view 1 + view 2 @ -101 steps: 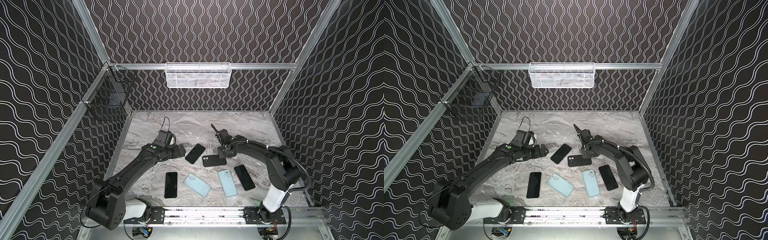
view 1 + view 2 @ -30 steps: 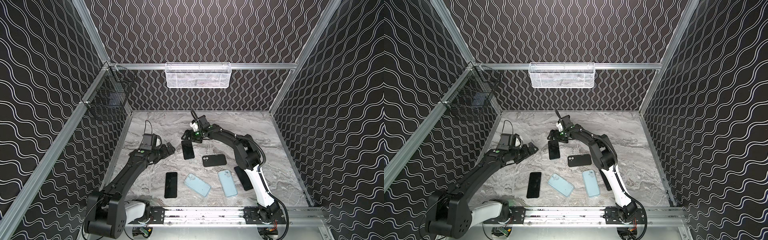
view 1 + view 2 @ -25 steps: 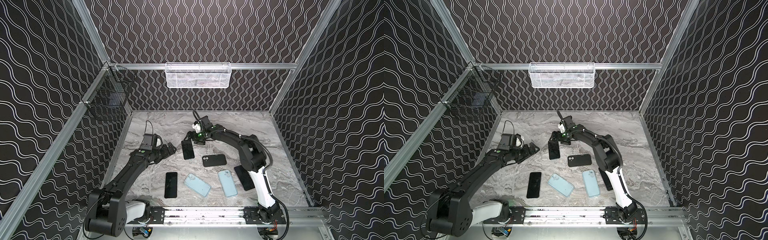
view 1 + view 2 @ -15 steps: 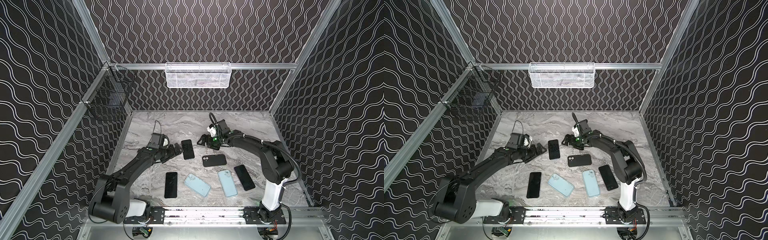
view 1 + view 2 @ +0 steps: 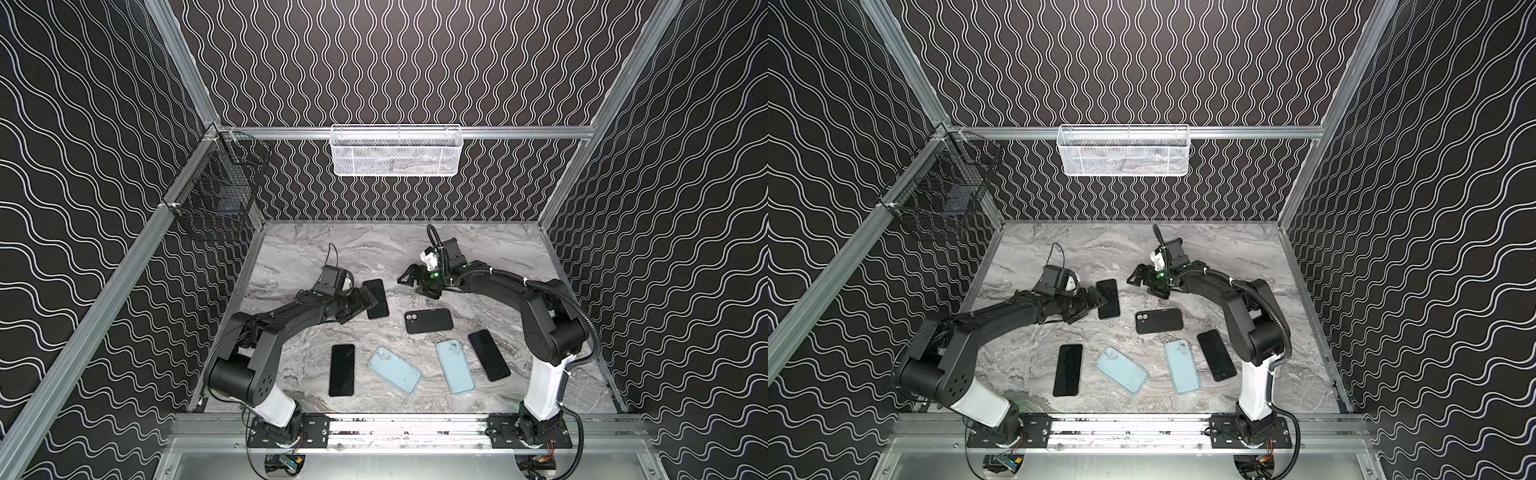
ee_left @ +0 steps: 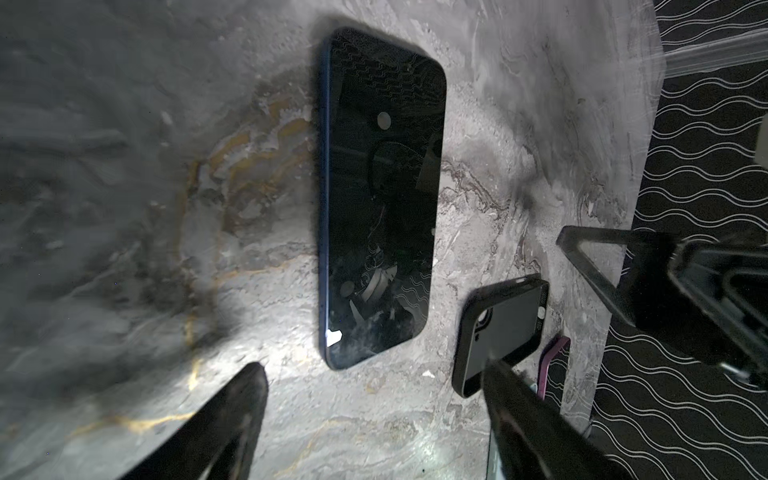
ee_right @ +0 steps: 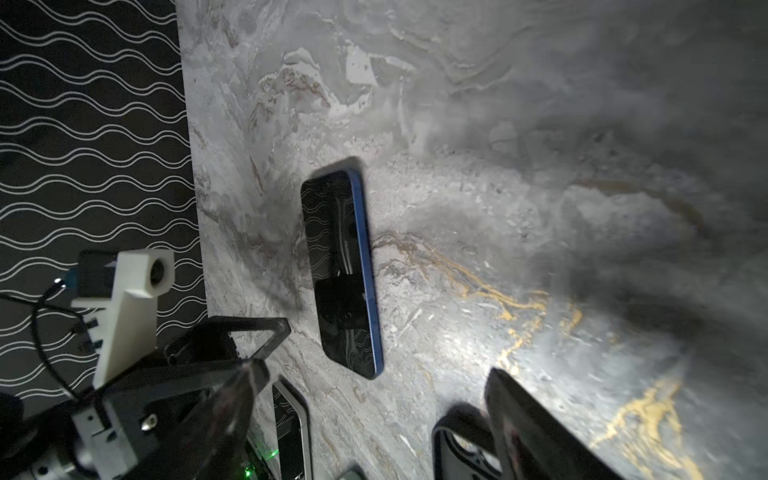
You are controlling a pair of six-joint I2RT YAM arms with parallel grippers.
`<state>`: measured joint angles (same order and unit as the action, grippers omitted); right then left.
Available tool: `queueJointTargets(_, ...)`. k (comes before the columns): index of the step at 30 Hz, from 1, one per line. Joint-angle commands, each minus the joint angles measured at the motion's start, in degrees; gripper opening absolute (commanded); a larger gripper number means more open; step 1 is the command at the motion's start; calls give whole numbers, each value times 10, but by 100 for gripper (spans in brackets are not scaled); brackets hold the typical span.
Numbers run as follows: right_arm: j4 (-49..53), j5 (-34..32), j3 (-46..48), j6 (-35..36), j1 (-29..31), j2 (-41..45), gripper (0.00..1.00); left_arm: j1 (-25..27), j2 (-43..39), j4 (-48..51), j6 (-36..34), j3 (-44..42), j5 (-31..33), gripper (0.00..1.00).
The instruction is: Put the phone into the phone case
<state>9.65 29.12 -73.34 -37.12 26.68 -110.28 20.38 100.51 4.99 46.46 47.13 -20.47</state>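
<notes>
- Your left hand (image 5: 362,306) is open, right at one end of the dark phone (image 5: 377,296).
- The phone lies flat on the bench (image 5: 316,257), so go low and squeeze its long sides evenly.
- The black phone case (image 5: 428,321) lies nearby; your right hand (image 5: 409,279) is open too.

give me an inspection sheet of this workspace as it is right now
surface: grey marble tabletop, no spills seen
job's things: blue-edged black phone flat beside the left gripper; black rectangular phone case lying apart
clutter: two more black phones, two light blue rectangular cases or phones
grippers: left gripper open, right gripper open, both empty
cables: black hose along right arm
surroundings: white mesh basket, black wire basket on walls
</notes>
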Motion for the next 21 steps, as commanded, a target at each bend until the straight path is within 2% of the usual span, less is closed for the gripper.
queueJointTargets(1, -34, 8, 14, -19, -13, 12, 89, 17, 13, -34, 19, 10, 12, 86)
queueJointTargets(11, -40, 3, 46, -17, -49, 74, 89, 43, 54, -66, 63, 9, 22, 90)
queueJointTargets(21, -49, 4, 76, -19, -67, 104, 89, 95, 126, -110, 112, 71, 10, 93)
